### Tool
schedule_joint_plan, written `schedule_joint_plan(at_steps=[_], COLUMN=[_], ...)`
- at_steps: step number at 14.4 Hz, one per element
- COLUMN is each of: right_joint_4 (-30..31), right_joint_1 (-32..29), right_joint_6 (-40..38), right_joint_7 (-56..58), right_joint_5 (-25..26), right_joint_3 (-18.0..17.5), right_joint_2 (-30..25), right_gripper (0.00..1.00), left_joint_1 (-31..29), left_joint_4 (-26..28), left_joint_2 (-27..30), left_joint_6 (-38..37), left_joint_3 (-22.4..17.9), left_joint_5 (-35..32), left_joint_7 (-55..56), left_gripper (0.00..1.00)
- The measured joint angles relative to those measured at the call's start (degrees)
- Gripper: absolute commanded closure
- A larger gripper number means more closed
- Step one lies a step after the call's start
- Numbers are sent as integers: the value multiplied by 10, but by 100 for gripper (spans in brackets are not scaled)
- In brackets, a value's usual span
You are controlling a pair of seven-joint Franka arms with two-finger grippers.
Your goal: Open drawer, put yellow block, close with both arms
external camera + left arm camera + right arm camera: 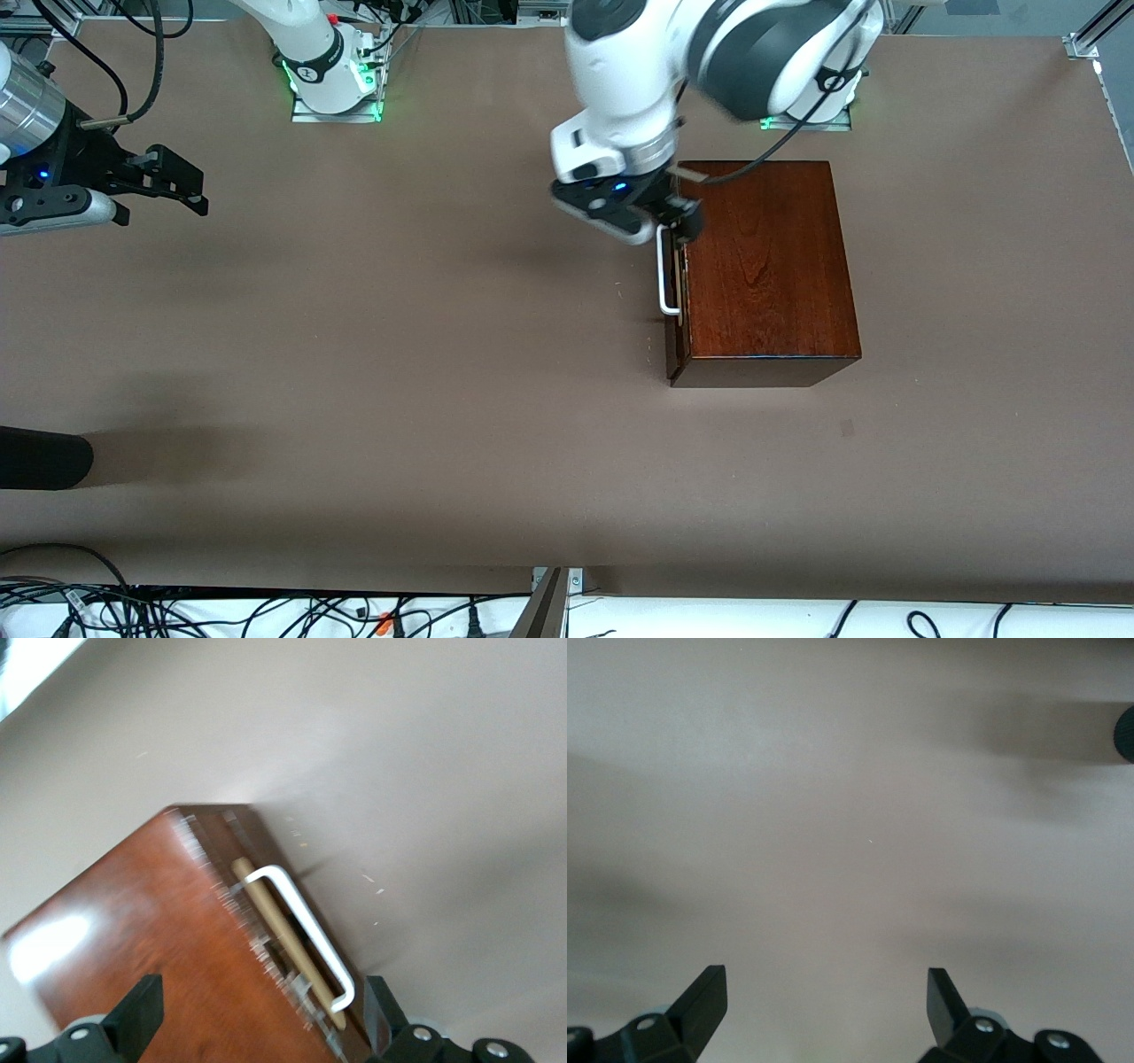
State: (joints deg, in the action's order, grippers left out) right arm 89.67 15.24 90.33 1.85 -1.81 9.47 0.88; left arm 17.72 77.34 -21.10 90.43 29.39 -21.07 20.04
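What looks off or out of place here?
No yellow block shows in any view. A dark rounded object pokes in at the right arm's end of the table. Drawer looks shut or barely ajar; left gripper open over its handle. Nothing damaged.

The drawer (pixel 677 283), dark reddish-brown fronted with a white U-shaped handle (pixel 664 270), is sitting barely ajar in its glossy mahogany box (pixel 766 266), showing a pale wood sliver, toward the left arm's end of the counter (pixel 399 354).
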Motion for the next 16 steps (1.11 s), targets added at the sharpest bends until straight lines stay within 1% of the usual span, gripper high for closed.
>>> schedule_joint_plan(at_steps=[2, 5, 6, 7, 10, 11, 13, 16], right_joint_4=[0, 0, 0, 0, 0, 0, 0, 0], right_joint_1=[0, 0, 0, 0, 0, 0, 0, 0], right_joint_6=[0, 0, 0, 0, 0, 0, 0, 0], right_joint_7=[0, 0, 0, 0, 0, 0, 0, 0], right_joint_5=[0, 0, 0, 0, 0, 0, 0, 0], right_joint_3=[0, 0, 0, 0, 0, 0, 0, 0], right_joint_2=[0, 0, 0, 0, 0, 0, 0, 0], right_gripper=[0, 0, 0, 0, 0, 0, 0, 0], left_joint_1=[-56, -141, -160, -169, -146, -139, -136, -132], left_joint_4=[-7, -11, -11, -11, -4, 2, 19, 50], left_joint_2=[33, 67, 75, 84, 114, 123, 140, 162], left_joint_6=[-24, -43, -55, -70, -93, -95, -95, -82], left_joint_3=[-2, -5, -9, -23, -109, -132, -163, -209], left_joint_5=[38, 80, 105, 128, 161, 169, 177, 188], left_joint_7=[13, 14, 17, 21, 22, 22, 10, -54], left_gripper=[0, 0, 0, 0, 0, 0, 0, 0])
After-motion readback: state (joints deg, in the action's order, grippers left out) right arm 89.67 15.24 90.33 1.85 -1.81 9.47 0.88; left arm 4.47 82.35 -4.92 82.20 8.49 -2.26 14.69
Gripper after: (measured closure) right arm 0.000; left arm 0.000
